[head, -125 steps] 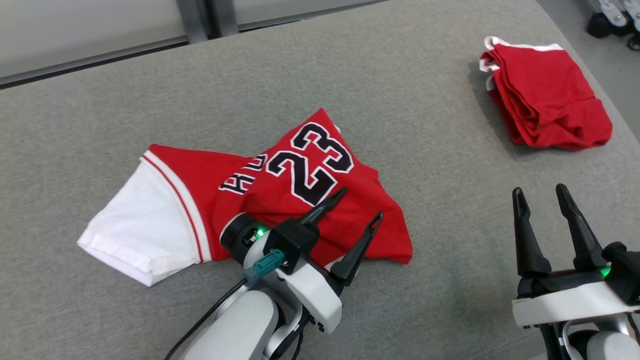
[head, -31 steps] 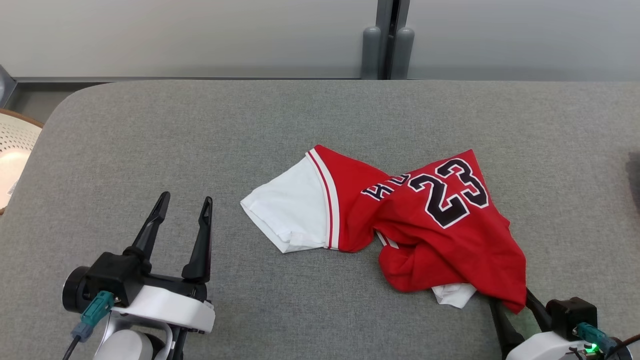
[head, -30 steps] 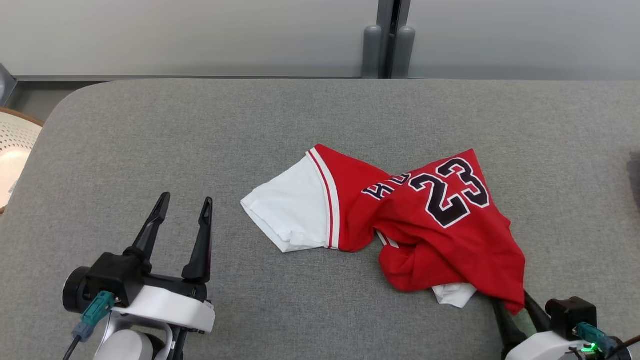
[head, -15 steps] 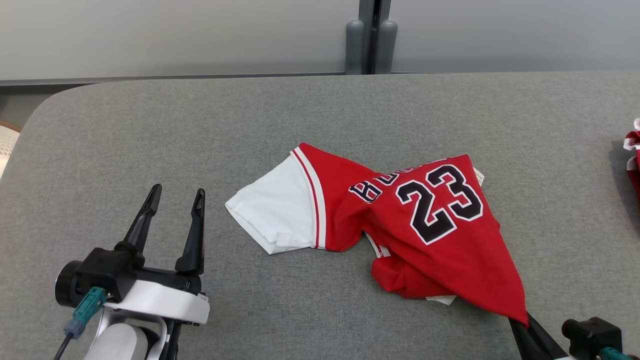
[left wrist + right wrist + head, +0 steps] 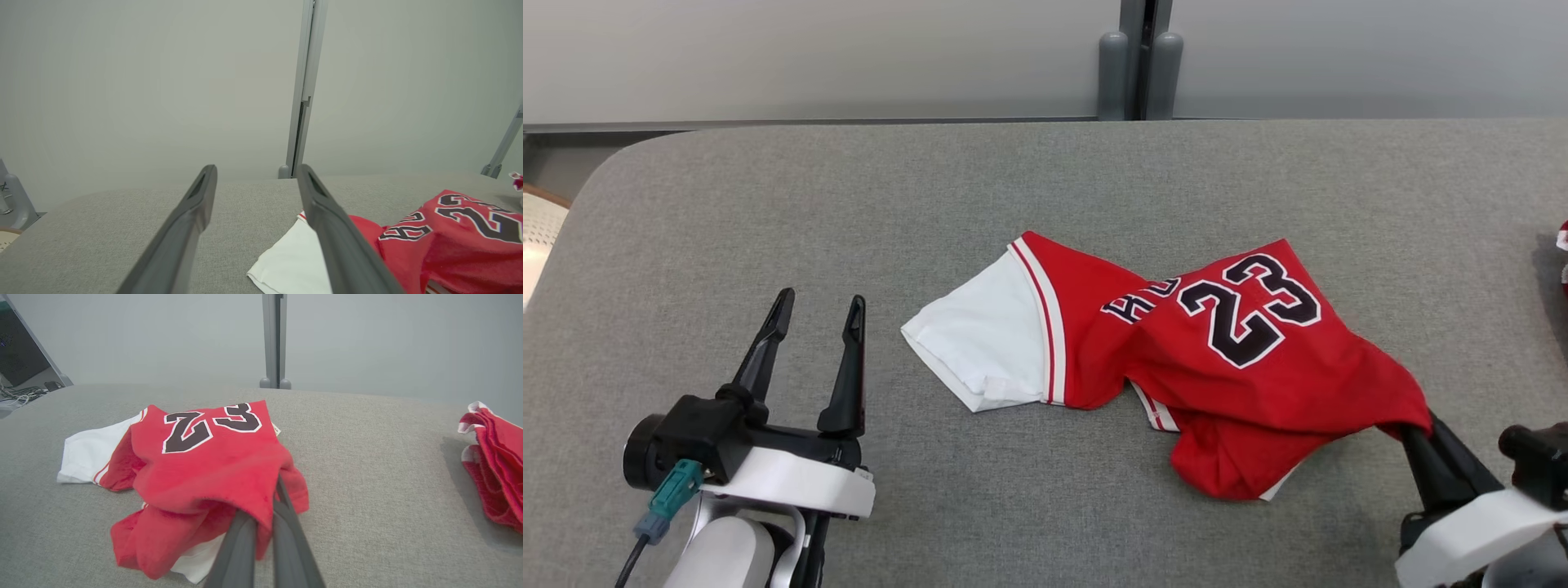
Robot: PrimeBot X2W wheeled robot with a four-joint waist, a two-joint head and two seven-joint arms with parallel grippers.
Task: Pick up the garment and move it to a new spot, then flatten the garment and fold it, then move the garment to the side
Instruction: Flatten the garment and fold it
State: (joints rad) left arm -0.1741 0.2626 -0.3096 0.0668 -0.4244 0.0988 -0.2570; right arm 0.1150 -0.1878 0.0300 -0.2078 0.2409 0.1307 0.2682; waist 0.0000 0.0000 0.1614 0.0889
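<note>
Clamped shut on the lower-right corner of the red-and-white garment (image 5: 1217, 343), at the lower right of the head view: the right gripper (image 5: 1414, 431), fingertips buried in cloth. Spread over the centre and right of that frame on the grey padded table (image 5: 768, 204), white sleeve at left, black 23 facing up, pinched corner drawn to a point at lower right. Parked at lower left, well apart from the cloth and holding nothing: the left gripper (image 5: 818, 306), fingers wide apart. Plainer in the right wrist view than from the head: two dark fingers pressed together at bottom centre, red fabric draped over their tips, and a second red pile (image 5: 494, 473) at the right edge, a mere sliver at the head view's right border. In the left wrist view, spread fingers framing bare table and a grey post (image 5: 304, 81), sleeve and lettering at lower right.
</note>
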